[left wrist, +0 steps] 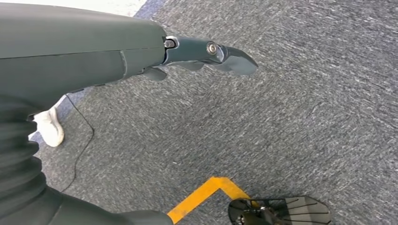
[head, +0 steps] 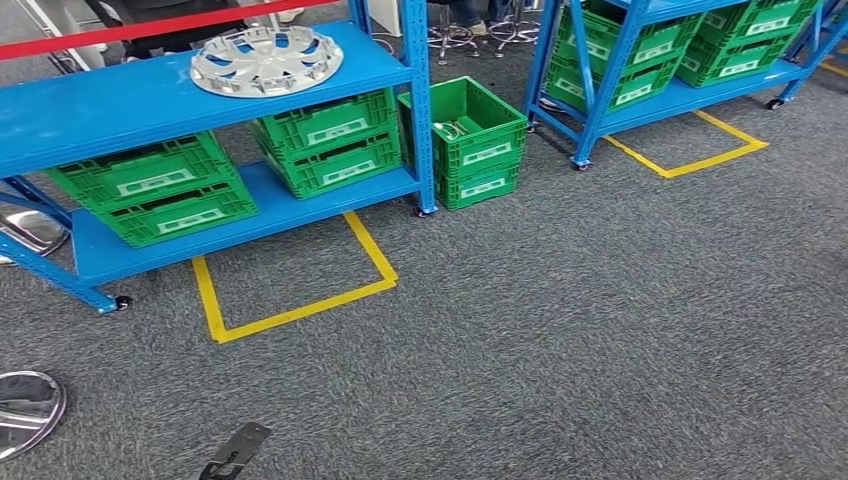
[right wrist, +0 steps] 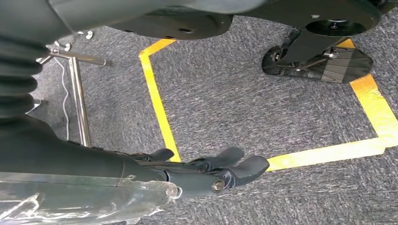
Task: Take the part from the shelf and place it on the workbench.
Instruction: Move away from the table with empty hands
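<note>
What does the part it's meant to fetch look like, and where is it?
Find the blue shelf on the left of the head view. On its top level lies a silver wheel cover, round, flat and slotted. Everything stored below it is a green crate, so it is the only shiny round thing on that shelf.

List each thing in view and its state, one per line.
hubcap: lying flat on the shelf's top level, untouched
floor crate: on the carpet beside the shelf, open-topped
left hand: holding nothing, over the carpet
right hand: holding nothing, fingers apart, over the carpet
</note>
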Motion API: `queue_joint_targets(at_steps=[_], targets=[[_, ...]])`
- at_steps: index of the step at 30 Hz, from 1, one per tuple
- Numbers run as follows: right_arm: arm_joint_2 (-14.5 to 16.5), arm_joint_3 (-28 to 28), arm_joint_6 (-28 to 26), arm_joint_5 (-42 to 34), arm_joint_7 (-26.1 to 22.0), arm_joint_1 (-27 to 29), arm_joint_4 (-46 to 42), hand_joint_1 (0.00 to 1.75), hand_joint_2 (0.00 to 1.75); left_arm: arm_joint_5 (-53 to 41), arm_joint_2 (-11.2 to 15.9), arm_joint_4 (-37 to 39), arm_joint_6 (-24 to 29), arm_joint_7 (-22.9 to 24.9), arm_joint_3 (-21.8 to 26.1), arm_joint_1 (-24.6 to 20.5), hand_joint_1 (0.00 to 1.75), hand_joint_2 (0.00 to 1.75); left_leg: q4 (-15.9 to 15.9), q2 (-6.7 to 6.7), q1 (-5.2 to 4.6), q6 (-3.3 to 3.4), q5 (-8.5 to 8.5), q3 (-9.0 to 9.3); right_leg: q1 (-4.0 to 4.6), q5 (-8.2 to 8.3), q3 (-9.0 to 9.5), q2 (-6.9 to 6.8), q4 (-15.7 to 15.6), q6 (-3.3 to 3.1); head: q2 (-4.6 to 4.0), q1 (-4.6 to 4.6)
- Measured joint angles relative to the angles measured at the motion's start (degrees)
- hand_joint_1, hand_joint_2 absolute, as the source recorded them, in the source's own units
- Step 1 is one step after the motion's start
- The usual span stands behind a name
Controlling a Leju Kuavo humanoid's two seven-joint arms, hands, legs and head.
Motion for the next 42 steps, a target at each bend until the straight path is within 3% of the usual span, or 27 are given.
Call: queue_joint_targets(at_steps=[3, 5, 6, 8, 10, 11, 12, 14, 16, 18, 19, 21, 23, 25, 26, 28, 29, 31, 32, 34, 35, 37, 38, 40, 41, 42], targets=[[0.0, 0.0, 0.0, 0.0, 0.0, 0.0, 0.0, 0.00, 0.00, -0.1, 0.0, 0.0, 0.0, 0.0, 0.0, 0.0, 0.00, 1.75, -0.1, 0.00, -0.09, 0.52, 0.09, 0.05, -0.08, 0.04, 0.14, -0.04, -0.3, 0.54, 0.00, -0.02], [0.0, 0.0, -0.1, 0.0, 0.0, -0.1, 0.0, 0.00, 0.00, -0.1, -0.1, 0.0, 0.0, 0.0, 0.0, -0.1, 0.00, 1.75, -1.0, -0.02, 0.22, 0.96, 0.57, 0.56, 0.01, -0.87, -0.26, -0.22, 0.7, 1.01, 0.00, 0.13], [0.0, 0.0, -0.1, 0.1, 0.0, -0.1, 0.0, 0.00, 0.00, -0.1, -0.1, 0.0, 0.0, 0.0, 0.0, -0.1, 0.00, 1.75, -1.4, -0.05, 0.44, 1.15, 0.78, 0.82, 0.06, -2.19, -1.09, -0.32, 2.6, 1.21, 0.00, 0.23], [0.0, 0.0, -0.1, 0.1, 0.1, -0.2, 0.0, 0.00, 0.00, -0.1, -0.1, 0.0, 0.1, 0.0, 0.0, -0.1, 0.00, 1.75, -1.6, -0.22, 0.62, 1.31, 0.82, 0.91, -0.07, -5.93, -4.14, -0.39, 9.5, 1.54, 0.00, 0.39], [0.0, 0.0, -0.1, 0.1, 0.3, -0.1, 0.0, 0.00, 0.00, -0.2, -0.1, 0.0, 0.1, 0.0, 0.0, 0.0, 0.00, 1.75, -1.5, -0.80, 0.71, 1.24, 0.79, 0.89, -0.23, -7.67, -6.24, -0.39, 14.4, 1.89, 0.00, 0.36], [0.0, 0.0, 0.0, 0.1, 0.3, 0.0, 0.0, 0.00, 0.00, -0.2, -0.1, 0.1, 0.1, 0.0, 0.0, 0.0, 0.00, 1.75, -1.4, -1.31, 0.84, 1.06, 0.78, 0.88, -0.34, -6.97, -5.86, -0.36, 14.0, 2.07, 0.00, 0.36], [0.0, 0.0, 0.0, 0.1, 0.4, 0.0, 0.0, 0.00, 0.00, -0.2, -0.1, 0.1, 0.1, 0.0, 0.0, 0.0, 0.00, 1.75, -1.2, -1.92, 1.05, 0.77, 0.71, 0.88, -0.51, -5.34, -4.30, -0.21, 11.3, 2.26, 0.00, 0.35], [0.0, 0.0, 0.0, 0.1, 0.4, 0.0, 0.0, 0.00, 0.00, -0.2, -0.1, 0.1, 0.1, 0.0, 0.0, -0.1, 0.00, 1.75, -0.5, -3.15, 1.37, -0.14, 0.39, 0.71, -0.97, -2.57, -0.12, 1.61, 4.0, 2.58, 0.00, 0.45], [0.1, 0.0, 0.1, 0.1, 0.4, -0.1, 0.0, 0.00, 0.00, -0.4, 0.0, 0.1, 0.1, -0.1, 0.0, -0.1, 0.00, 1.75, 0.0, -4.20, 1.40, -1.04, 0.27, 0.32, -1.15, -2.02, 1.88, 3.01, 0.6, 1.94, 0.00, 0.47], [0.1, 0.0, 0.2, 0.0, 0.3, -0.1, 0.0, 0.00, 0.00, -0.6, 0.0, 0.1, 0.1, -0.2, 0.0, 0.0, 0.00, 1.75, -0.1, -5.12, 1.52, -1.72, 0.59, -0.05, -0.95, -2.07, 1.80, 2.23, 1.0, 0.71, 0.00, 0.37], [0.1, -0.1, 0.2, 0.0, 0.3, -0.1, 0.0, 0.00, 0.00, -0.7, 0.0, 0.1, 0.1, -0.2, 0.0, 0.1, 0.00, 1.75, 0.0, -4.80, 1.56, -1.96, 0.56, -0.21, -0.89, -1.99, 1.74, 1.67, 1.0, 0.26, 0.00, 0.34], [0.1, -0.1, 0.2, 0.0, 0.3, -0.1, 0.0, 0.00, 0.00, -0.8, 0.0, 0.1, 0.1, -0.3, 0.0, 0.1, 0.00, 1.75, 2.8, -2.39, 1.39, -2.18, -1.24, -1.62, -0.81, -1.87, 1.73, 0.36, 0.9, -0.54, 0.00, 0.09], [0.1, -0.1, 0.2, 0.0, 0.2, 0.0, 0.0, 0.00, 0.00, -0.9, -0.1, 0.1, 0.1, -0.4, 0.0, -0.2, 0.00, 1.75, 10.2, 0.36, 1.14, -2.19, -5.04, -5.21, -0.52, -1.94, 1.65, -1.25, 0.9, -1.04, 0.00, -0.20], [0.1, -0.1, 0.1, 0.0, 0.2, 0.2, 0.0, 0.00, 0.00, -1.1, -0.1, 0.2, 0.1, -0.4, 0.0, -0.3, 0.00, 1.75, 16.5, 1.04, 1.11, -2.07, -7.19, -8.26, -0.26, -2.04, 1.60, -2.96, 0.9, -1.24, 0.00, -0.26], [0.1, -0.2, 0.1, 0.0, 0.2, 0.2, 0.0, 0.00, 0.00, -1.1, -0.1, 0.2, 0.1, -0.4, 0.1, -0.2, 0.00, 1.75, 16.9, 1.14, 1.10, -1.95, -6.72, -8.41, -0.20, -2.09, 1.64, -3.70, 0.9, -1.27, 0.00, -0.27], [0.1, -0.2, 0.1, 0.0, 0.2, 0.0, 0.0, 0.00, 0.00, -1.2, -0.1, 0.2, 0.1, -0.4, 0.1, -0.1, 0.00, 1.75, 11.6, 2.25, 0.94, -1.55, -3.25, -5.49, -0.16, -2.27, 1.89, -5.10, 0.9, -1.11, 0.00, -0.28], [0.1, -0.2, 0.1, 0.0, 0.2, 0.0, 0.0, 0.00, 0.00, -1.2, -0.1, 0.2, 0.1, -0.4, 0.1, -0.1, 0.00, 1.75, 7.7, 4.11, 0.65, -1.35, -1.69, -3.40, 0.00, -2.46, 2.05, -5.74, 0.9, -0.88, 0.00, -0.31], [0.1, -0.2, 0.1, 0.0, 0.2, 0.0, 0.0, 0.00, 0.00, -1.3, -0.1, 0.2, 0.1, -0.4, 0.1, -0.5, 0.00, 1.75, 2.4, 6.98, 0.13, -0.74, -0.34, -0.79, 0.46, -2.85, 2.37, -6.98, 1.0, -0.28, 0.00, -0.35], [0.1, -0.2, 0.1, 0.0, 0.2, 0.0, 0.0, 0.00, 0.00, -1.3, -0.1, 0.2, 0.1, -0.4, 0.1, -0.6, 0.00, 1.75, 1.7, 7.45, -0.08, -0.47, -0.50, -0.57, 0.69, -3.00, 2.57, -7.65, 0.8, 0.01, 0.00, -0.32], [0.0, -0.2, 0.1, 0.0, 0.2, -0.2, 0.0, 0.00, 0.00, -1.3, -0.1, 0.2, 0.1, -0.4, 0.1, -0.4, 0.00, 1.75, 1.4, 5.85, 0.01, 0.18, -0.48, -0.69, 0.71, -3.26, 3.09, -8.81, 0.5, 0.57, 0.00, -0.22], [0.0, -0.2, 0.1, 0.0, 0.2, -0.2, 0.0, 0.00, 0.00, -1.3, -0.1, 0.2, 0.1, -0.4, 0.1, -0.3, 0.00, 1.75, 1.4, 5.03, 0.14, 0.51, -0.43, -0.66, 0.56, -3.79, 3.11, -7.98, 0.9, 0.87, 0.00, -0.17], [0.0, -0.2, 0.1, 0.0, 0.2, -0.2, 0.0, 0.00, 0.00, -1.3, -0.1, 0.2, 0.1, -0.4, 0.1, -0.3, 0.00, 1.75, 1.3, 3.46, 0.44, 1.19, -0.26, -0.58, 0.28, -6.36, 1.47, -4.47, 5.0, 1.33, 0.00, 0.01], [0.0, -0.2, 0.1, 0.0, 0.2, -0.1, 0.0, 0.00, 0.00, -1.3, -0.1, 0.2, 0.1, -0.4, 0.1, -0.4, 0.00, 1.75, 1.3, 2.60, 0.43, 1.42, -0.25, -0.61, 0.23, -8.26, -0.34, -2.55, 8.9, 1.41, 0.00, 0.12], [0.0, -0.2, 0.1, 0.0, 0.2, 0.1, 0.0, 0.00, 0.00, -1.4, -0.2, 0.2, 0.1, -0.5, 0.2, -0.5, 0.00, 1.75, 1.3, 0.69, 0.36, 1.67, -0.25, -0.62, 0.30, -10.69, -4.15, -1.17, 15.9, 1.40, 0.00, 0.18], [0.0, -0.2, 0.1, 0.0, 0.2, 0.2, 0.0, 0.00, 0.00, -1.4, -0.3, 0.2, 0.1, -0.5, 0.2, -0.5, 0.00, 1.75, 1.3, -0.24, 0.33, 1.69, -0.25, -0.58, 0.33, -10.35, -5.05, -1.00, 17.0, 1.32, 0.00, 0.19], [0.0, -0.2, 0.1, 0.0, 0.2, 0.2, 0.0, 0.00, 0.00, -1.5, -0.3, 0.2, 0.1, -0.5, 0.2, -0.4, 0.00, 1.75, 1.3, -1.17, 0.32, 1.68, -0.25, -0.49, 0.32, -8.74, -4.75, -0.84, 15.6, 1.20, 0.00, 0.18]])
